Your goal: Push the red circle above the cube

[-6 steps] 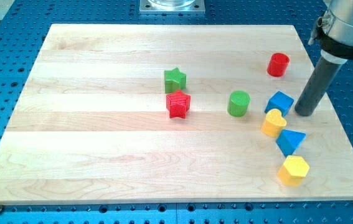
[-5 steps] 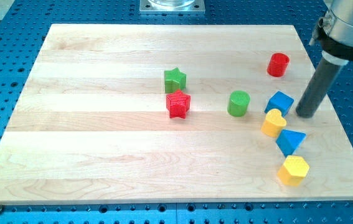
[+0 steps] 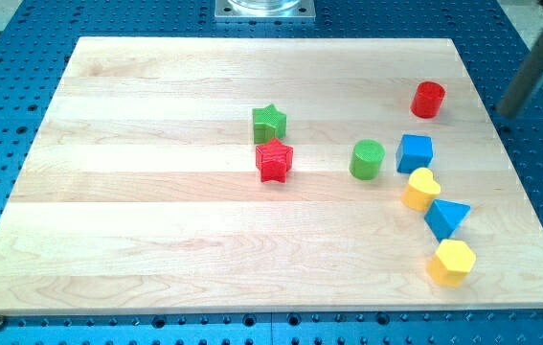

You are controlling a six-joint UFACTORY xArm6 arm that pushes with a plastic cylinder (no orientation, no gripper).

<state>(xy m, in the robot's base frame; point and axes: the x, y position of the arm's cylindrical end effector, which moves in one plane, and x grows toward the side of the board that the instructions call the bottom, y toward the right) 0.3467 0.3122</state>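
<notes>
The red circle (image 3: 428,99) stands near the board's right edge, toward the view's top. The blue cube (image 3: 415,152) sits below it and slightly to the left, apart from it. My tip (image 3: 509,112) is at the view's right edge, off the board's right side, to the right of the red circle and touching no block.
A green circle (image 3: 368,158) is left of the cube. A yellow heart (image 3: 421,188), a blue triangle (image 3: 445,218) and a yellow hexagon (image 3: 451,262) run down below the cube. A green star (image 3: 269,122) and a red star (image 3: 274,160) sit mid-board on the wooden board (image 3: 156,192).
My tip has moved up and to the right, away from the cube and off the board. The blue cube has shifted left and turned square-on.
</notes>
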